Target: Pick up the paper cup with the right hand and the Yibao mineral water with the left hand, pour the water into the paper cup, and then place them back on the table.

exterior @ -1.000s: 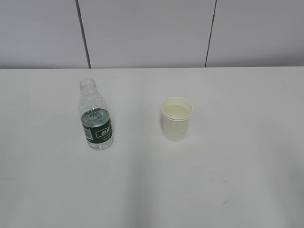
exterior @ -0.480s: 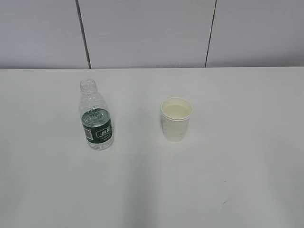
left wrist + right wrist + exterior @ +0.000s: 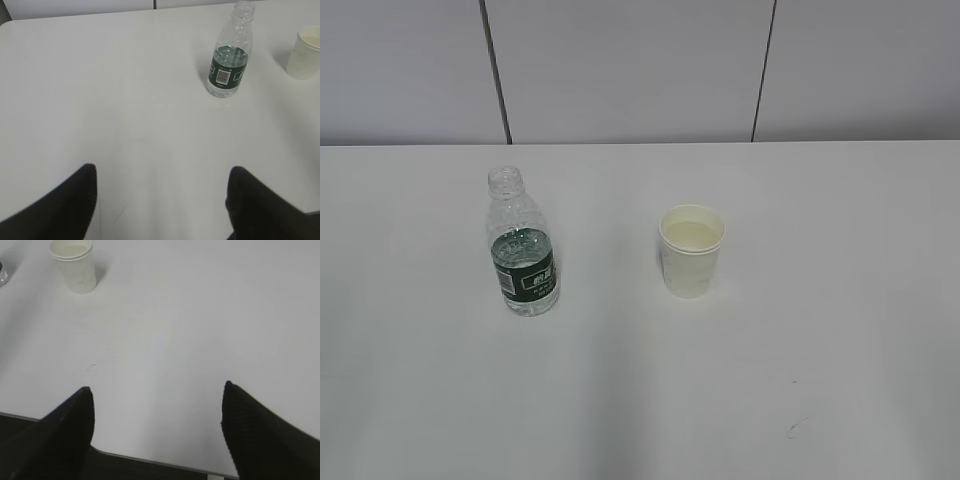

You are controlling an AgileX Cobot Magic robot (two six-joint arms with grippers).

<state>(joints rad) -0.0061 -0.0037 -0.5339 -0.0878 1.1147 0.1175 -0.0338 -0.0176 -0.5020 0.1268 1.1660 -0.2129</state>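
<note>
Left wrist view: spread left hand well short of upright Yibao mineral water.

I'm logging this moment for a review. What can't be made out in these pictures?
- White print on the dark green label of the clear ribbed plastic bottle: too small in the exterior and left wrist views.
- The bottle in the right wrist view: cut off by the left edge.
- Small cream-white paper cup: clipped by the right edge in the left wrist view.

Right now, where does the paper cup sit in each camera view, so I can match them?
Exterior: the paper cup stands upright right of centre.
Left wrist: at the right edge, near the top, partly cut off.
Right wrist: at the top left.
Shared landmark: the Yibao mineral water, to the cup's left in every view; only a sliver shows in the right wrist view.
</note>
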